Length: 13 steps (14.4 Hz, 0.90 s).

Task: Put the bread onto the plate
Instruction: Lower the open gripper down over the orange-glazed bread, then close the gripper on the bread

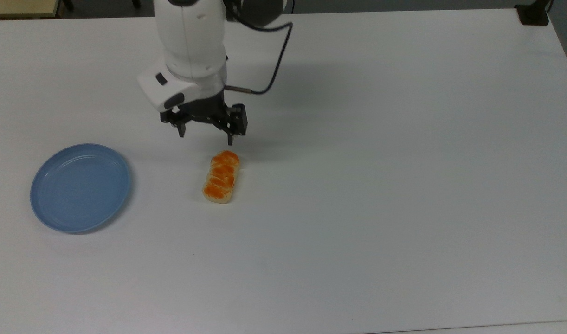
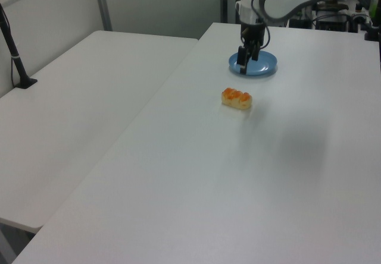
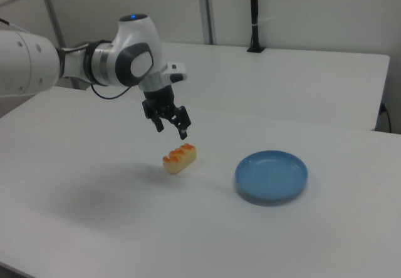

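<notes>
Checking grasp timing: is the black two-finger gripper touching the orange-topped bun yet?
Apart. The right view shows the gripper hanging above the bun, table visible between them.

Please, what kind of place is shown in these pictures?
Probably a robotics lab: a robot arm with its open hand above the bread, plain white tables, a camera pole, and equipment clutter behind.
</notes>
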Motion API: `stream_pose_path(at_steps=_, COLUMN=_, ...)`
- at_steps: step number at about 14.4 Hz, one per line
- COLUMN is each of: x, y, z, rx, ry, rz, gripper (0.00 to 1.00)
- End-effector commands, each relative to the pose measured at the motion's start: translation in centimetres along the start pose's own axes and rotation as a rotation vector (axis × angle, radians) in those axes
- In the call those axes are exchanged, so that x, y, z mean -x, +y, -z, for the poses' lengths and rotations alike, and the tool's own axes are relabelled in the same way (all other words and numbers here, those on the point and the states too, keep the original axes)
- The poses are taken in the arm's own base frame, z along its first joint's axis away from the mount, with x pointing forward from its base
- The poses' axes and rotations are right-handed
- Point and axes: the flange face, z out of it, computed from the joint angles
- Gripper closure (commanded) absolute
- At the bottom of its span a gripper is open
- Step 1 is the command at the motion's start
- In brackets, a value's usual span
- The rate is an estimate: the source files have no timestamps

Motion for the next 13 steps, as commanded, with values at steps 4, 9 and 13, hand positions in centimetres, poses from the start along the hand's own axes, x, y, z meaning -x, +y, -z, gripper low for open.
stream_pose_path(at_steps=4, x=-1.0, y=-3.5, z=-5.2, rx=0.007, ry=0.068, rz=-0.162, gripper=0.0)
stream_pose_path(at_steps=9, x=-0.8, y=-3.7, z=-8.0, rx=0.074, ry=0.044, rz=-0.104, gripper=0.0)
stream_pose_path(at_steps=13, x=-0.8, y=-4.4, z=-10.7, rx=0.09, ry=0.034, rz=-0.085, gripper=0.0)
